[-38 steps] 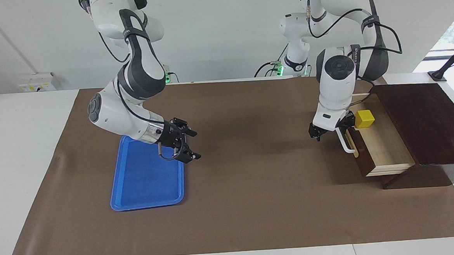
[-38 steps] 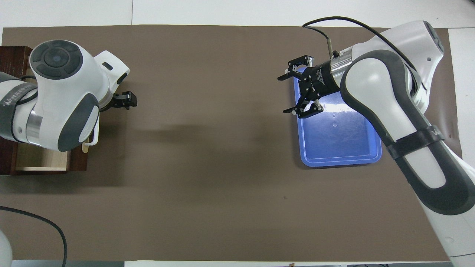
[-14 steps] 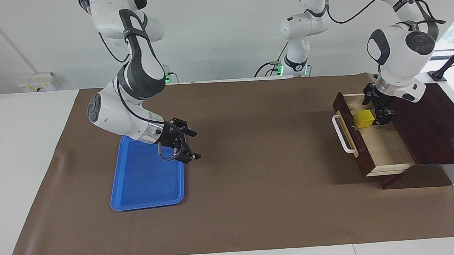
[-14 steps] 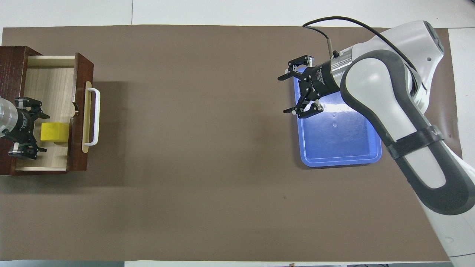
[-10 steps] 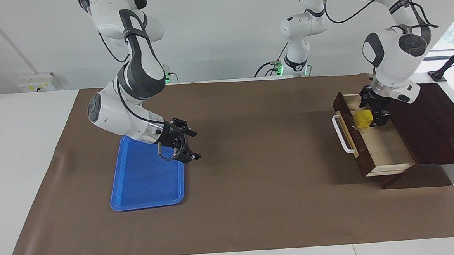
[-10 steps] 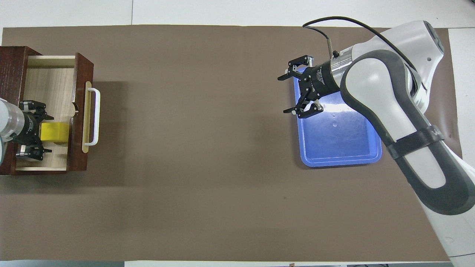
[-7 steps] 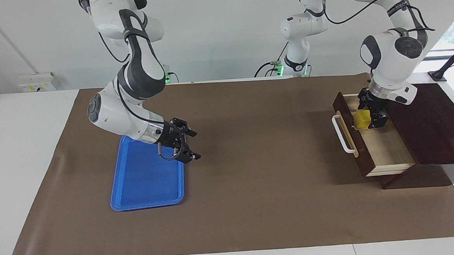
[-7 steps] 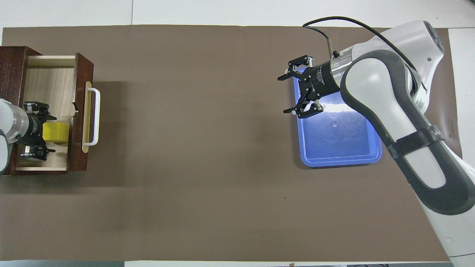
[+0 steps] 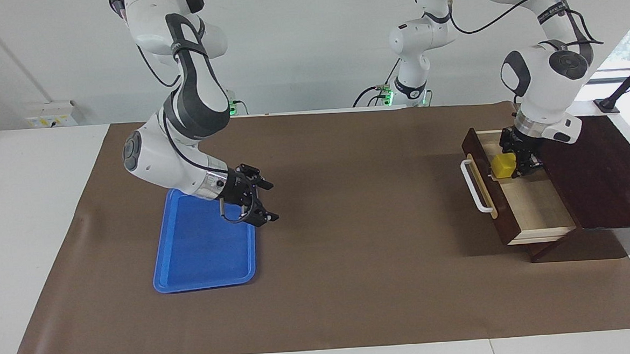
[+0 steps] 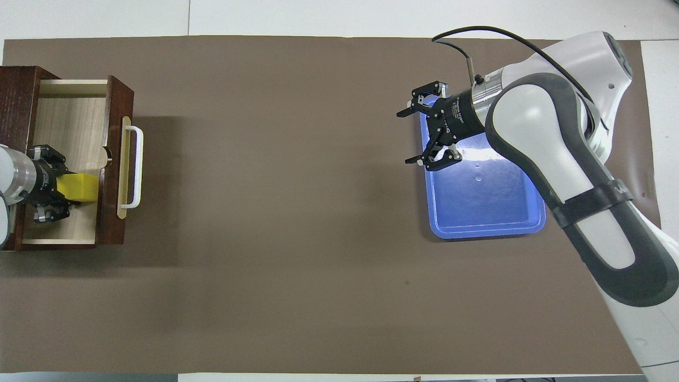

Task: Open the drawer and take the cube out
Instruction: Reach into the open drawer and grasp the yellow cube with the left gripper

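Closed now on cube (image 9: pixel 503 166) — left end effector (image 9: pixel 518 162), drawer (image 9: pixel 532 209) walls flanking.

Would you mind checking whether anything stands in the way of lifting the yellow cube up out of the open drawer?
Nothing visible does. The left gripper is shut on the cube inside the drawer, which is pulled out with nothing over it.

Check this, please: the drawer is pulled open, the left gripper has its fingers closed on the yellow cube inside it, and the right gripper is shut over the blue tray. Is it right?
One point is wrong: the right gripper is open, not shut; the overhead view shows its fingers spread over the edge of the blue tray. The rest holds: the drawer is pulled open and the left gripper has its fingers closed on the yellow cube inside it.
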`<state>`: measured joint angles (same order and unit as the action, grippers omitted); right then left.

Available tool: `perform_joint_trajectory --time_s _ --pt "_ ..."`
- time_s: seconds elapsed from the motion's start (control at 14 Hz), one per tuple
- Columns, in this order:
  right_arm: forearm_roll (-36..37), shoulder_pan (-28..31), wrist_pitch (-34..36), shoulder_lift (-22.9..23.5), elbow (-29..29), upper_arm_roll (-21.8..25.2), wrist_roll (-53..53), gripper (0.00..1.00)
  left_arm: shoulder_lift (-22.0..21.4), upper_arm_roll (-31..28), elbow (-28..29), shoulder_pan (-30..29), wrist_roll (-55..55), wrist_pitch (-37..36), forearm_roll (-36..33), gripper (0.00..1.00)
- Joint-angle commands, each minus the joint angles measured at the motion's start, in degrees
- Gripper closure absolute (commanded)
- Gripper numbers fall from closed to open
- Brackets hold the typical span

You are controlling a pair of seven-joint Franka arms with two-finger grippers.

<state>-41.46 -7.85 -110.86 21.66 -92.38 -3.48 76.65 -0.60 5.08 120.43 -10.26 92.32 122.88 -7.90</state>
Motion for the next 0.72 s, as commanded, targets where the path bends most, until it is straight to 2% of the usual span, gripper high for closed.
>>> perform_joint_trajectory --time_s 0.0,0.14,0.21,0.36,0.5,0.64 --pt "-1.3 0.6 -0.7 -1.2 -1.8 -0.1 -2.2 0.02 2.7 0.8 -7.5 0.7 2.6 -5.9 0.8 1.0" --pt "-1.3 0.6 -0.9 -1.2 -1.8 -0.1 -2.4 0.02 4.9 0.7 -18.1 4.4 3.7 -16.7 3.6 1.0" --pt "-1.3 0.6 -0.8 -1.2 -1.8 -0.1 -2.6 0.02 4.9 0.7 -20.6 5.1 4.7 -19.5 4.9 1.0" --pt "-1.2 0.6 -1.0 -1.2 -1.9 0.0 -2.7 0.02 4.6 1.0 -23.4 8.2 8.5 -23.0 5.3 1.0" --pt "-1.2 0.1 -2.3 -1.1 -1.9 0.0 -2.6 0.02 5.0 1.0 -27.4 13.5 14.3 -26.7 5.3 1.0" --pt "-1.2 0.1 -2.4 -1.1 -1.9 0.0 -2.6 0.02 5.4 1.0 -28.9 19.1 21.4 -28.8 5.3 1.0"
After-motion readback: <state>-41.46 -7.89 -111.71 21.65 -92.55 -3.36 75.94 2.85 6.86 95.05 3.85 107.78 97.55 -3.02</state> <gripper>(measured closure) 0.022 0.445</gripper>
